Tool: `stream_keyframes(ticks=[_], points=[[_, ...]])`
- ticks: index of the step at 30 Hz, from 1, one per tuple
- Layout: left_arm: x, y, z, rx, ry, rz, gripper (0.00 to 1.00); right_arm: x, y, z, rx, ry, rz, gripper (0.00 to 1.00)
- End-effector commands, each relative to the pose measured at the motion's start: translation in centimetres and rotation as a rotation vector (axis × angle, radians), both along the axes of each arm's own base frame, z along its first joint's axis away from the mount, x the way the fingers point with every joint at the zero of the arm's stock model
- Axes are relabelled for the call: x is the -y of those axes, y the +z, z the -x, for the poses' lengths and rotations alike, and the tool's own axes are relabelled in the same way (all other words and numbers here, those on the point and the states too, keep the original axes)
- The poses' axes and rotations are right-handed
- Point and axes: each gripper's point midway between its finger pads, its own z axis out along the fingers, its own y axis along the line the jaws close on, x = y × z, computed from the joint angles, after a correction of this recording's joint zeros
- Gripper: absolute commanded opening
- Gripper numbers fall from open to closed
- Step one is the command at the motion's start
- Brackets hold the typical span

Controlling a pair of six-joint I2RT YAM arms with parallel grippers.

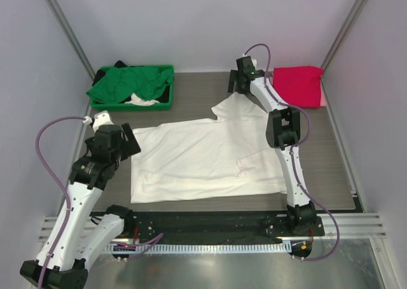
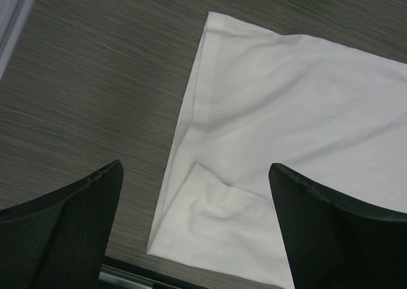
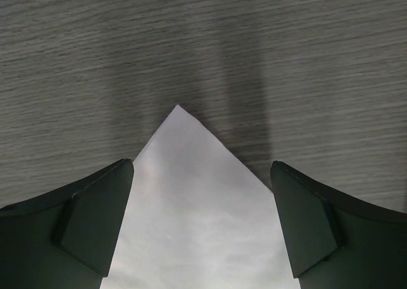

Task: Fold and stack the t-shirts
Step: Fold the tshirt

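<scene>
The white t-shirt [image 1: 203, 158] lies spread flat in the middle of the desk [image 1: 191, 97], a dark grey surface with fine wood-like grain; the cloth is soft and matte, with shallow creases. The bright pink-red t-shirt [image 1: 299, 85] sits folded into a neat block at the far right corner, and the green t-shirt [image 1: 130, 85] is crumpled in a green plastic bin [image 1: 166, 69] at the far left, with bits of white and black cloth beside it. The left end effector [image 2: 196, 168] hangs with its jaws wide apart and nothing between them; only its wrist view shows the white shirt's near-left corner doubled over in a small fold. The right end effector [image 3: 202, 163] is likewise spread wide and empty, and its view shows a pointed sleeve tip lying flat between its black fingers [image 3: 95, 225].
</scene>
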Motion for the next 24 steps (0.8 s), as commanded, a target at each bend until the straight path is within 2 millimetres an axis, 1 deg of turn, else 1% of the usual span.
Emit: stream_keyframes(ticks=[1, 2, 4, 6, 8, 10, 12, 14, 15, 16, 18, 19, 21, 22, 23, 24], points=[[-0.5, 0.0, -0.8, -0.007, 0.018, -0.040, 0.97, -0.5, 2.9, -2.7, 0.138, -0.019, 0.038, 0.95], [-0.6, 0.0, -0.8, -0.014, 0.022, -0.041, 0.97, -0.2, 2.4, -2.9, 0.143, -0.033, 0.062, 0.95], [-0.5, -0.5, -0.8, -0.038, 0.023, -0.042, 0.96, 0.1, 2.1, -3.3, 0.161, -0.042, 0.092, 0.95], [-0.4, -0.7, -0.8, -0.046, 0.020, -0.041, 0.96, 0.2, 1.0, -3.3, 0.151, -0.051, 0.107, 0.95], [-0.4, -0.7, -0.8, -0.046, 0.022, -0.040, 0.96, -0.1, -0.5, -3.1, 0.128, -0.041, 0.107, 0.91], [-0.4, -0.8, -0.9, -0.048, 0.022, -0.041, 0.96, -0.5, -1.3, -2.9, 0.112, -0.031, 0.105, 0.88], [-0.4, -0.9, -0.9, -0.053, 0.023, -0.041, 0.96, -1.3, -2.1, -2.6, 0.101, 0.000, 0.111, 0.86], [-0.4, -1.2, -0.9, -0.062, 0.025, -0.042, 0.96, -1.7, -2.6, -2.5, 0.094, 0.011, 0.108, 0.77], [-0.4, -1.2, -1.0, -0.065, 0.024, -0.043, 0.96, -1.8, -2.8, -2.4, 0.087, 0.020, 0.101, 0.70], [-0.4, -1.4, -1.0, -0.072, 0.024, -0.045, 0.96, -1.8, -3.5, -2.0, 0.070, 0.020, 0.103, 0.51], [-0.4, -1.6, -1.0, -0.082, 0.026, -0.050, 0.96, -1.8, -4.1, -1.5, 0.050, 0.019, 0.098, 0.40], [-0.4, -1.7, -1.1, -0.086, 0.028, -0.052, 0.96, -1.8, -4.8, -1.1, 0.030, 0.029, 0.090, 0.31], [-0.4, -2.0, -1.3, -0.095, 0.025, -0.060, 0.96, -2.0, -5.5, -0.5, 0.009, 0.035, 0.085, 0.22], [-0.3, -2.2, -1.6, -0.099, 0.023, -0.063, 0.96, -2.0, -5.6, -0.4, 0.005, 0.039, 0.083, 0.14], [-0.2, -2.6, -1.9, -0.114, 0.021, -0.068, 0.97, -1.9, -5.7, -0.4, 0.003, 0.034, 0.083, 0.09], [-0.1, -2.5, -2.5, -0.107, 0.025, -0.064, 0.97, -1.8, -5.8, -0.3, -0.001, 0.033, 0.087, 0.06]])
